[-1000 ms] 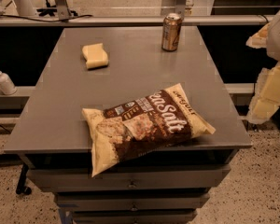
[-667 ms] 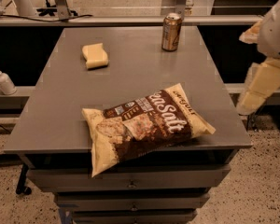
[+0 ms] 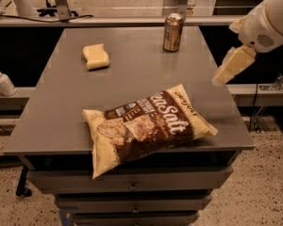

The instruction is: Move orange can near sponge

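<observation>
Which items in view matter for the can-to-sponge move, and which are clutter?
Job:
orange can, back right of the table
sponge, back left
gripper, in the air at the table's right edge, apart from the can

Lying about:
chip bag, front centre
white bottle, left of the table

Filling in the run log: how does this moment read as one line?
orange can: upright, back of table, ungripped | sponge: back left | tool: at table's right edge, away from can | chip bag: front, flat

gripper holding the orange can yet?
No, the orange can stands upright at the far edge of the table, untouched, while the gripper hovers by the table's right edge, well apart from it.
</observation>
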Robot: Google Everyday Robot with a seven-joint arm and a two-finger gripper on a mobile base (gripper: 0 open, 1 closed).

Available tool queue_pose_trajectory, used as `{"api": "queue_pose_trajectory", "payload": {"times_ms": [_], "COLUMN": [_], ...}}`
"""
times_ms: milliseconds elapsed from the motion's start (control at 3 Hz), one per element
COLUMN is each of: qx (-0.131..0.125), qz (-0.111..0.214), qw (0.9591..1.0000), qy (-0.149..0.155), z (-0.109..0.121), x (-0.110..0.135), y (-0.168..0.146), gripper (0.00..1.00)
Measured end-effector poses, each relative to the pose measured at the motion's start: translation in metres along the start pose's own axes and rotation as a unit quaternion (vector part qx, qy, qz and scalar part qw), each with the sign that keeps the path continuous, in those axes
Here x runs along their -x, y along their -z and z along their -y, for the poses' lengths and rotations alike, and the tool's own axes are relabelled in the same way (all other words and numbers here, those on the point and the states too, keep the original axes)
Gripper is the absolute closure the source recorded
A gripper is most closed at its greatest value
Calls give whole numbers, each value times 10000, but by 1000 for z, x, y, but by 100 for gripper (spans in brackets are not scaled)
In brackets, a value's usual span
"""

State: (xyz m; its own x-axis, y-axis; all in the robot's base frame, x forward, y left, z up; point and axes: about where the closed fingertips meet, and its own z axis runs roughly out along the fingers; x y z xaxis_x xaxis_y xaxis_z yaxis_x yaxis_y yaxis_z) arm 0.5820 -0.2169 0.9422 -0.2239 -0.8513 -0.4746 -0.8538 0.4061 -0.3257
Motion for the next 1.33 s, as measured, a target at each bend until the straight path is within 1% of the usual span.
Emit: {"api": "queue_pose_trajectory", "payload": {"times_ms": [333,667,1000,1333], "qx": [-214,-337,-364,-297], "qz": [792,1648,2401,2874], "qw": [9947,9774,9517,9319], "qy": [-614,-1280,-1878,-2193], "z": [49,89,112,132], "x": [4,13,22,43], "y": [-33,-61,-84,-95], "gripper": [0,0,0,0]}}
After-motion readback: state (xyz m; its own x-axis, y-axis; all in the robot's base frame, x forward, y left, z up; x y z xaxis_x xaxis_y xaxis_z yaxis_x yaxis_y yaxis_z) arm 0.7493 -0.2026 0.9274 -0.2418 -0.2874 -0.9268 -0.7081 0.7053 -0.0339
